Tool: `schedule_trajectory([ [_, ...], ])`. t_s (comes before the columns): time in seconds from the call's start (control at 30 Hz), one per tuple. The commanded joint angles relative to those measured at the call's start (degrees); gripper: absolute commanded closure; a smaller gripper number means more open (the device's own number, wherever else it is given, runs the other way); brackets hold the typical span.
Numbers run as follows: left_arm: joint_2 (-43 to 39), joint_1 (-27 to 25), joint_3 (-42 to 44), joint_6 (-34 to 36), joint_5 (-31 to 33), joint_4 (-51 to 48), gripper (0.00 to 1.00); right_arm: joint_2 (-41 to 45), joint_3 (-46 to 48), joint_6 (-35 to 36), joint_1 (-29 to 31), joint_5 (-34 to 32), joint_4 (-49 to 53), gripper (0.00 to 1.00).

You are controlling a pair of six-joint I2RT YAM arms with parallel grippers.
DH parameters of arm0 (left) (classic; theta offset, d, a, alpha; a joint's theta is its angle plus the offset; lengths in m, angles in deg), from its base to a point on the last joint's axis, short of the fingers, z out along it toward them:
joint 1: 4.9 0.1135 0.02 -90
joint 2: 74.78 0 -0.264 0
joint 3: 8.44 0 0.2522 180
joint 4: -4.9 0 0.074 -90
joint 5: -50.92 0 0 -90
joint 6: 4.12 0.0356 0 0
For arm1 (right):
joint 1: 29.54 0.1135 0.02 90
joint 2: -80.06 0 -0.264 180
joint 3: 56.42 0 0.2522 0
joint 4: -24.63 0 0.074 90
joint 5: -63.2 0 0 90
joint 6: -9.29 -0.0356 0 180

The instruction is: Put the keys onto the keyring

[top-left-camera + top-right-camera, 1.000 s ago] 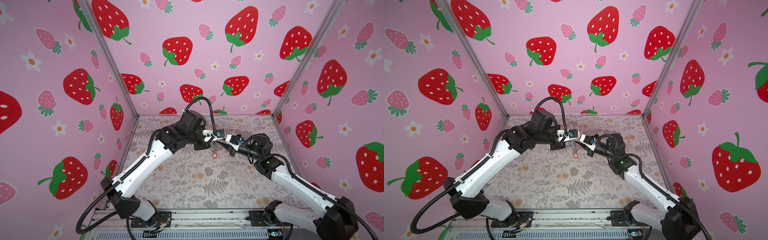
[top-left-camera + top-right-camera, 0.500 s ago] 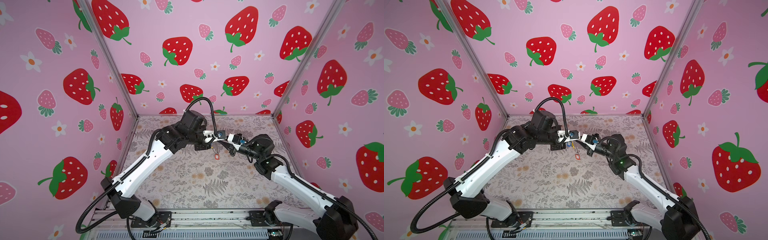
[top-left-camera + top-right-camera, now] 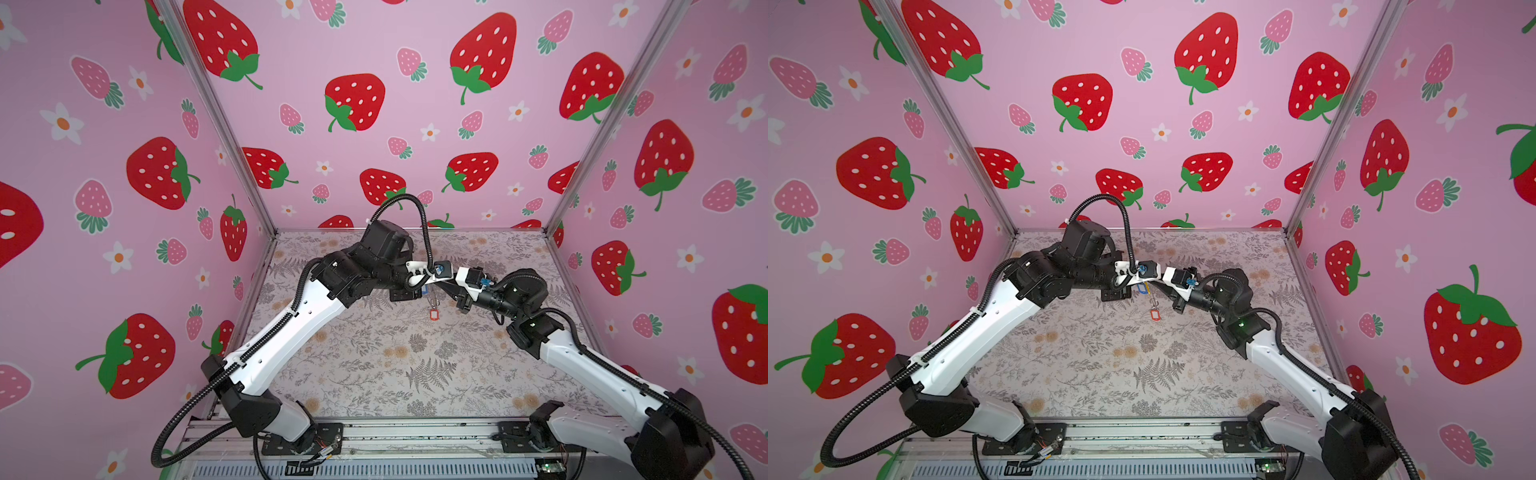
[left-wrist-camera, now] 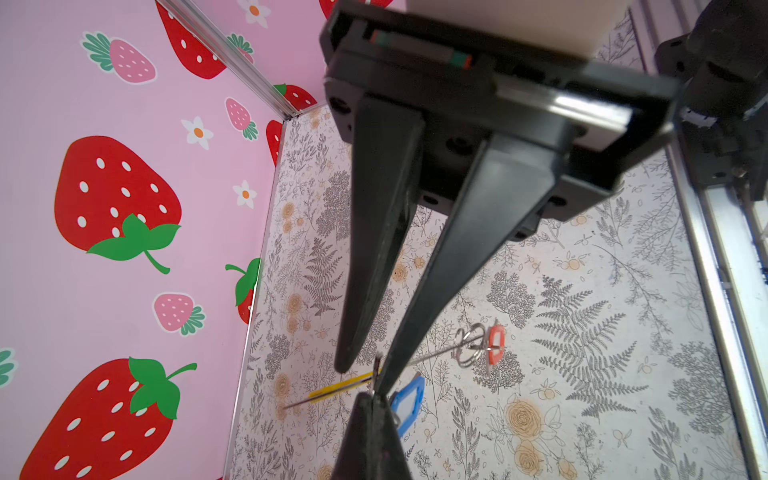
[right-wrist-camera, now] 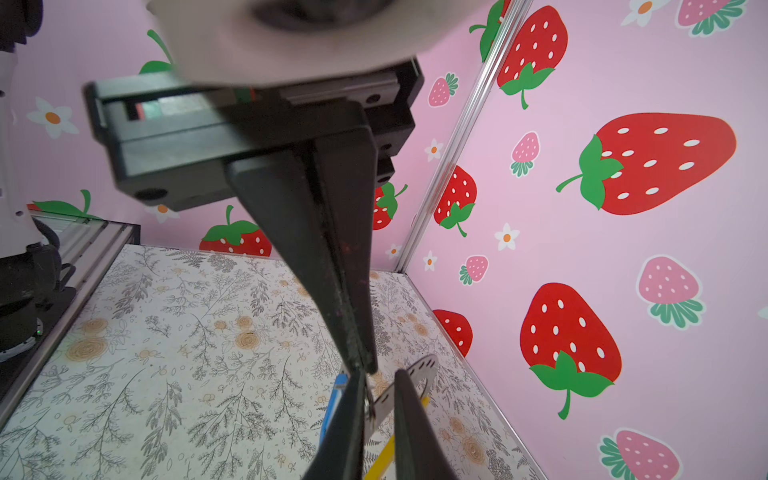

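Both grippers meet in mid-air above the middle of the table. My left gripper (image 4: 371, 399) (image 3: 426, 286) is shut on the keyring (image 4: 432, 354), a small metal ring with a yellow tag hanging from it. The red-tagged key (image 4: 495, 341) (image 3: 434, 314) hangs below the ring. My right gripper (image 5: 378, 382) (image 4: 365, 376) faces the left one. Its jaws stand narrowly apart around the thin metal piece at the left gripper's tips. A gap shows between that piece and one fingertip.
The floral table (image 3: 395, 365) lies below, walled by pink strawberry panels on three sides. A metal rail (image 3: 415, 436) with both arm bases runs along the front edge.
My right gripper has crept up and slightly right and its jaws have narrowed around the thin metal piece at the left gripper's tips. The left gripper has kept its hold.
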Motion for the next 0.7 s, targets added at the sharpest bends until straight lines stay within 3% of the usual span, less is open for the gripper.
schedule_trajectory([
  [0.0, -2.21, 0.07, -0.94, 0.05, -3.66, 1.22, 1.0, -0.68, 0.58, -0.99, 0.29, 0.82, -1.89, 0.88],
  [0.37, -3.06, 0.64, 0.17, -0.32, -5.33, 1.79, 1.0, -0.5, 0.83, -1.8, 0.27, 1.19, -3.13, 1.0],
  [0.53, -3.51, 1.01, 1.3, -0.71, -5.14, 2.51, 1.0, 0.06, 1.14, -3.88, 0.27, 1.13, -6.29, 1.0],
  [0.6, -4.34, 1.49, 2.61, -1.88, -5.36, 4.56, 0.8, 0.09, 1.38, -4.67, 0.27, 0.78, -7.46, 1.0],
  [0.67, -5.89, 2.92, 5.1, -4.15, -6.09, 7.91, 0.67, -0.01, 1.6, -6.0, 0.28, 0.16, -8.61, 1.0],
])
